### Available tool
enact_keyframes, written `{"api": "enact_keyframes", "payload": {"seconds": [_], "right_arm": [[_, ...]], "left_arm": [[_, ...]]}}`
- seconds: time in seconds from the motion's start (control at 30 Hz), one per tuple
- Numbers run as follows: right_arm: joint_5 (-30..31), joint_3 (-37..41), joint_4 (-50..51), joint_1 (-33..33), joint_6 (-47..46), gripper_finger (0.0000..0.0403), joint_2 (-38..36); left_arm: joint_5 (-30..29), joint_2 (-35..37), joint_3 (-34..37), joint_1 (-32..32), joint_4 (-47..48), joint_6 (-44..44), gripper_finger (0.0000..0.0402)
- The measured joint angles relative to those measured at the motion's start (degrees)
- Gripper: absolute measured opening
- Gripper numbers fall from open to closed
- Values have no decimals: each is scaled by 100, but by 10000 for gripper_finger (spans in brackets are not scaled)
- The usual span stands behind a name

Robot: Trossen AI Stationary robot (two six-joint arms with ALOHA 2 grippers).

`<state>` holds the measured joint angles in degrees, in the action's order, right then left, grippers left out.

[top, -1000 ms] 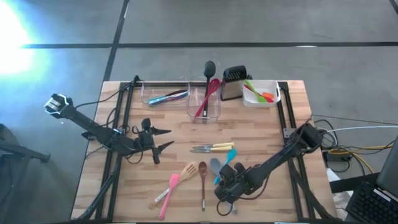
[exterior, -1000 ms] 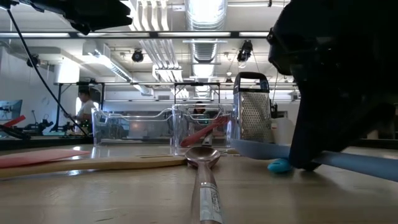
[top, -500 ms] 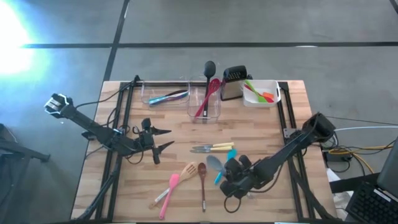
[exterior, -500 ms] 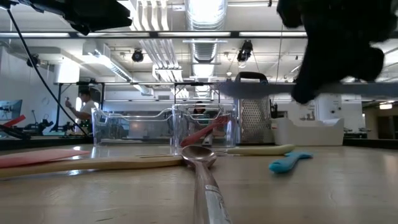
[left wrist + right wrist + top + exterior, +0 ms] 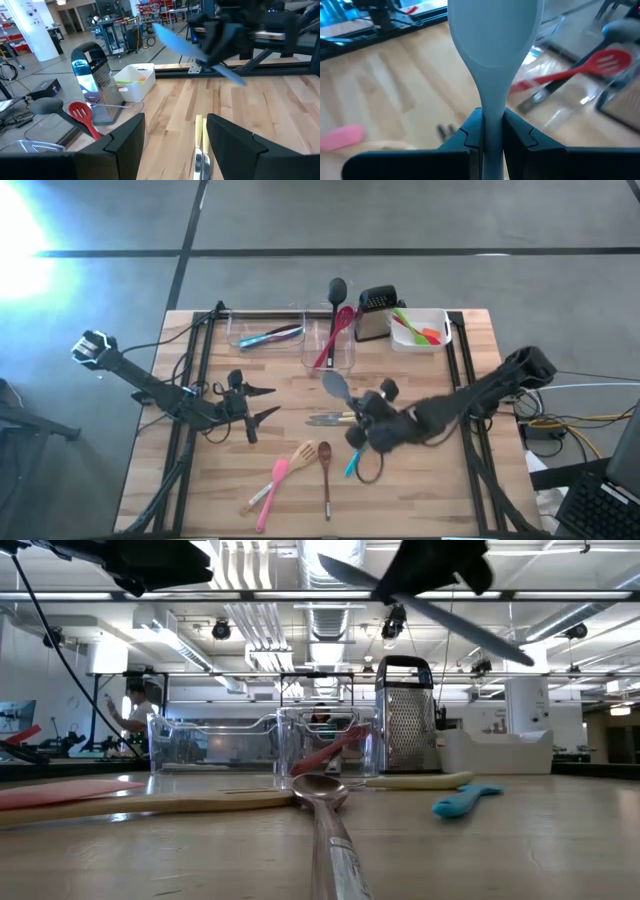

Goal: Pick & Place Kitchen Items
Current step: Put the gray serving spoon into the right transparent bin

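Two dark fingers of the right gripper (image 5: 489, 137) are clamped on the neck of a pale grey-blue plastic spoon (image 5: 492, 45), carried above mid-table, near the clear tall tub (image 5: 331, 345). It is judged light, stiff and slippery, so the neck is a sound hold. The right arm is stretched leftward, while the left gripper (image 5: 262, 402) waits, spread, at the left.
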<state>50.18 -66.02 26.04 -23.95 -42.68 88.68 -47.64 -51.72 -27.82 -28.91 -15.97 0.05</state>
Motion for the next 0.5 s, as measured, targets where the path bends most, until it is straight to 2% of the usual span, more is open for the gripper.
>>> {"api": "enact_keyframes", "payload": {"seconds": [0.27, 0.5], "right_arm": [[-1456, 0, -1011, 1542, 1795, 30, -106], [-2814, -4, -2811, 2822, 2825, 30, -92]], "left_arm": [[-2, 0, 1, 44, 13, 15, 218], [-2, 0, 1, 44, 16, 98, 218]]}}
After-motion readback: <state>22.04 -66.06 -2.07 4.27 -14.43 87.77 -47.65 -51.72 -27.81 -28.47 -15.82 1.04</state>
